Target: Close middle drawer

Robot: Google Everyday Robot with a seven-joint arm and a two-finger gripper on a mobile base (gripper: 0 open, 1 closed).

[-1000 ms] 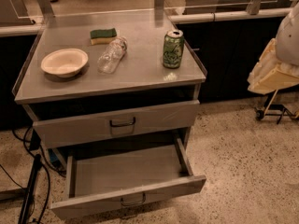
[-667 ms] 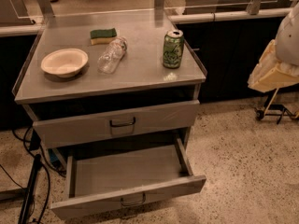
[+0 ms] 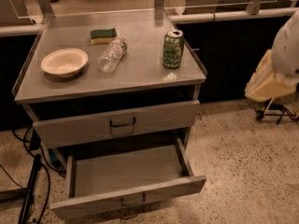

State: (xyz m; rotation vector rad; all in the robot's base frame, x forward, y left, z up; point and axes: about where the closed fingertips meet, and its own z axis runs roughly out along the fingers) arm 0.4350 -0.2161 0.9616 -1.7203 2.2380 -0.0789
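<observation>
The middle drawer (image 3: 126, 171) is pulled far out of the grey metal cabinet and is empty inside. Its low front panel (image 3: 93, 202) faces me, with a small loop handle (image 3: 133, 201) at its middle. Above it, the drawer with the taller front panel (image 3: 117, 124) stands slightly out. The lowest drawer is hidden below. My gripper (image 3: 270, 84) is at the right edge of the view, a beige part under the white arm, well to the right of the cabinet and apart from it.
On the cabinet top (image 3: 140, 73) are a white bowl (image 3: 64, 62), a clear plastic bottle on its side (image 3: 112, 55), a green-and-yellow sponge (image 3: 103, 35) and a green can (image 3: 173, 49). Black cables (image 3: 32, 190) run on the floor at the left. A dark counter stands behind.
</observation>
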